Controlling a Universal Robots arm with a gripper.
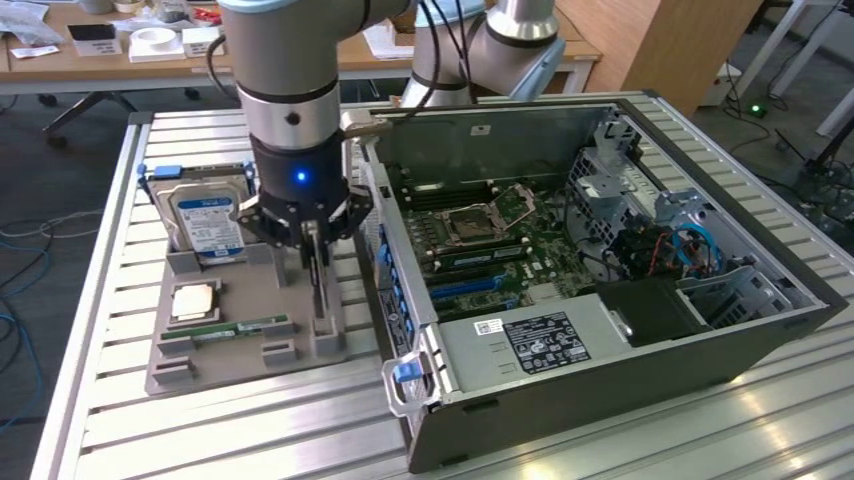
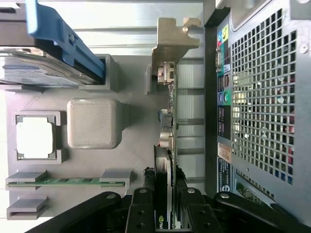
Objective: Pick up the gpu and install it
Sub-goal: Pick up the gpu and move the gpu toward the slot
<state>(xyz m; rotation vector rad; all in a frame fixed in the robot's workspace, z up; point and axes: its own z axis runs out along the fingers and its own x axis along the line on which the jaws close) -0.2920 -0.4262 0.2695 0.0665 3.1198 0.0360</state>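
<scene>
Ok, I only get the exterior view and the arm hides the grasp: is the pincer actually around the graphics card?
Observer: Yes; in the wrist view the pincer straddles the thin dark graphics card, a finger against each face.
Operator: Near its metal end?
Observer: No, the card's silvery metal bracket is at the far end from the fingers.
Operator: What's alongside?
Observer: The black computer case's perforated rear panel, close beside the card.
</scene>
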